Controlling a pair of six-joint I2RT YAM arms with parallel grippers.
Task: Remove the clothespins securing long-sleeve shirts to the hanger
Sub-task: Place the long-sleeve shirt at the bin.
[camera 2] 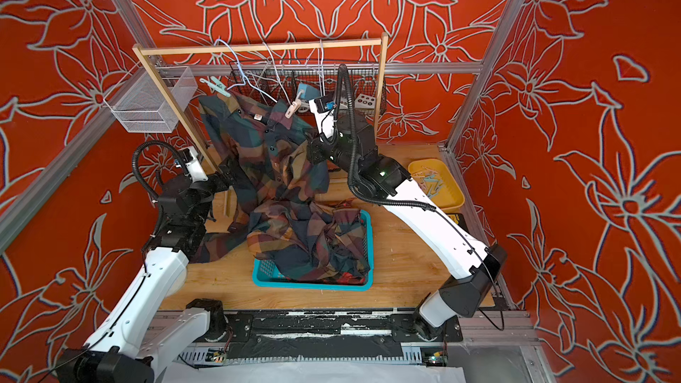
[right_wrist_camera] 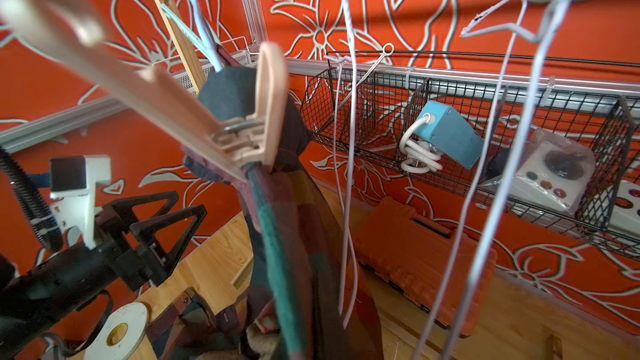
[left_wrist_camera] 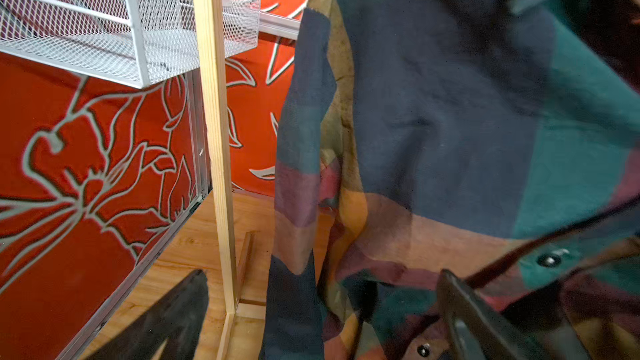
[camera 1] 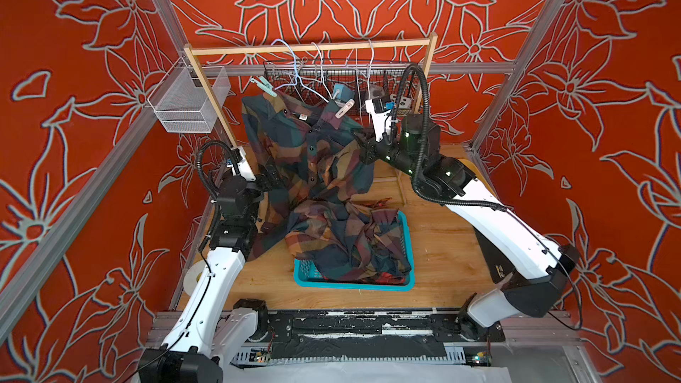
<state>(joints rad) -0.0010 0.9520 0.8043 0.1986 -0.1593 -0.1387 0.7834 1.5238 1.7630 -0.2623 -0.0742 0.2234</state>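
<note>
The left gripper (camera 1: pixel 270 179) stood with its jaws apart beside the plaid shirt (camera 1: pixel 313 156) hanging under the wooden rail (camera 1: pixel 239 50). A mint clothespin (camera 1: pixel 266 86) and a pink clothespin (camera 1: pixel 344 108) gripped its shoulders. The right gripper (camera 1: pixel 363 147), closed, was buried in cloth, so any hold was hidden. The collar tag (camera 1: pixel 303 116) was too small to read.

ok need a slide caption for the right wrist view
Close-up: pale pink clothespin clipped onto the hanging plaid shirt, left gripper open in the background.

Navy-green-maroon plaid shirt (camera 1: pixel 313 149), mint clothespin (camera 1: pixel 266 87), teal basket (camera 1: pixel 353 285)
</note>
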